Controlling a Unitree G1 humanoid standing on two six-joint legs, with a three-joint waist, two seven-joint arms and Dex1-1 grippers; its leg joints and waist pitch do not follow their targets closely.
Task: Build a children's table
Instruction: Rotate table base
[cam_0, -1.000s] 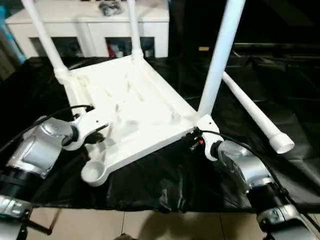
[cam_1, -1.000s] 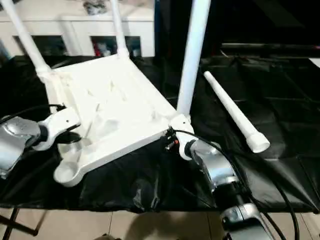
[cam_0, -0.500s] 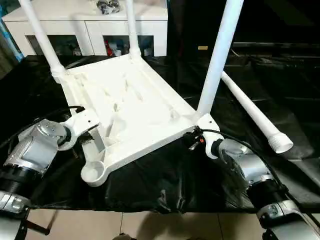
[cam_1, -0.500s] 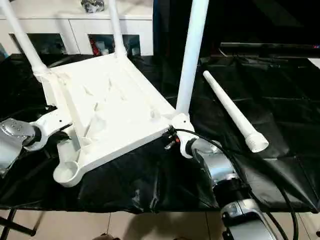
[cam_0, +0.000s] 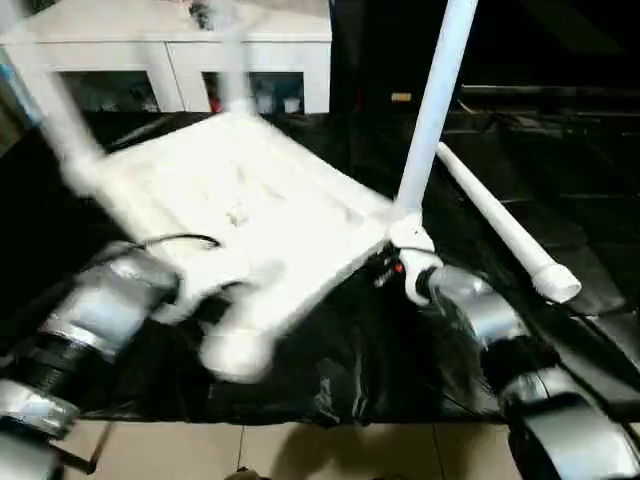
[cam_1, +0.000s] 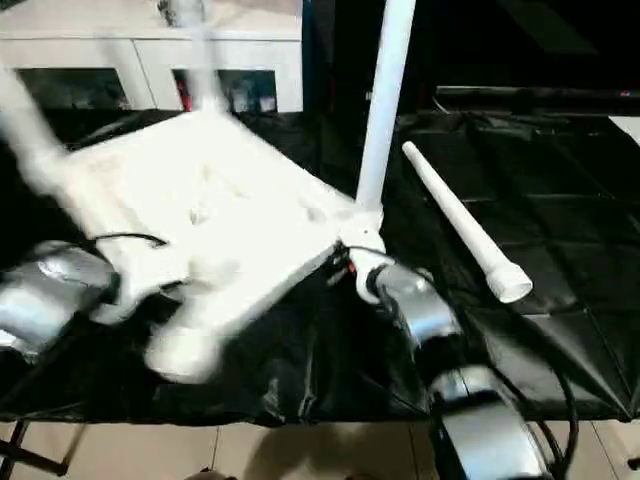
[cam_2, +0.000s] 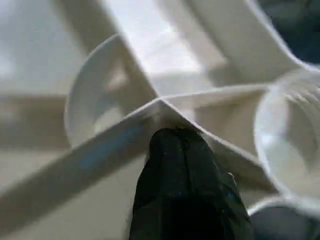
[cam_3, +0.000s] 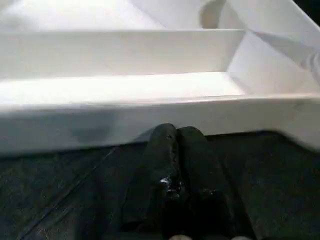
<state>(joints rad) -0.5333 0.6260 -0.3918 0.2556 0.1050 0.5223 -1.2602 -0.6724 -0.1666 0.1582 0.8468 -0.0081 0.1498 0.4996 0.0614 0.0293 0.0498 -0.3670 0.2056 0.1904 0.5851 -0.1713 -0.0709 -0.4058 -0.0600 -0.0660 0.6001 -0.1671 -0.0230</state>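
The white tabletop (cam_0: 260, 220) lies upside down on black cloth, blurred by motion, ribs facing up. One white leg (cam_0: 435, 110) stands in its near right socket and two blurred legs (cam_0: 60, 130) rise from the far corners. The near left socket (cam_0: 232, 352) is empty. A loose leg (cam_0: 495, 225) lies to the right. My left gripper (cam_2: 175, 142) is shut, its tip pressed against a rib beside the empty socket. My right gripper (cam_3: 174, 131) is shut, touching the tabletop's outer edge wall near the right corner (cam_0: 400, 235).
A white glass-doored cabinet (cam_0: 290, 60) stands behind the work surface. The black cloth (cam_0: 380, 370) ends at the front edge, with tiled floor (cam_0: 300, 450) below. Black cables run along both silver forearms.
The tabletop has swung: its empty near socket moved right and the far left leg moved left and nearer. My left forearm followed to the right. The loose leg stayed put.
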